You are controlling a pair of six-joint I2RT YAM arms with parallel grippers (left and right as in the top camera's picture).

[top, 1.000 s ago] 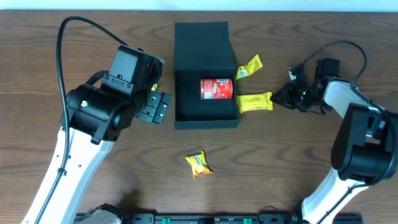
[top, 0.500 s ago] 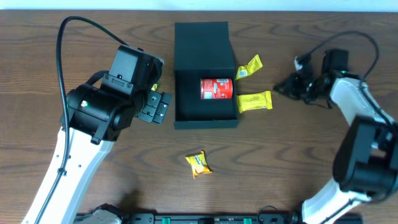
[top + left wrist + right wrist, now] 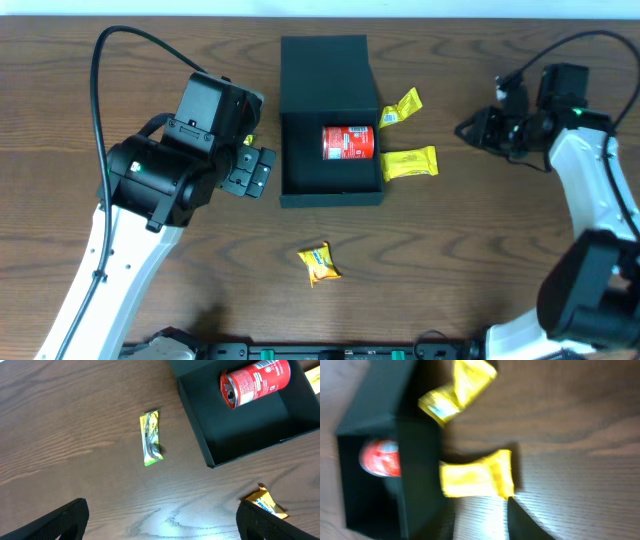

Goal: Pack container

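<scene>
Red can [image 3: 348, 142] lies in the container [image 3: 330, 198], packed; your left gripper [image 3: 161, 506] waits spread, empty; right gripper [image 3: 468, 131]: closure cannot be told

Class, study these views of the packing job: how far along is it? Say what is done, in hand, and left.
Done: the red can lies inside the open container. In hand: nothing; the left pincer is open and empty, the right pincer grips nothing I can see. Left: four packets lie outside it, the upper right packet, lower right packet, front packet and green-yellow packet, plus the lid to close.
</scene>
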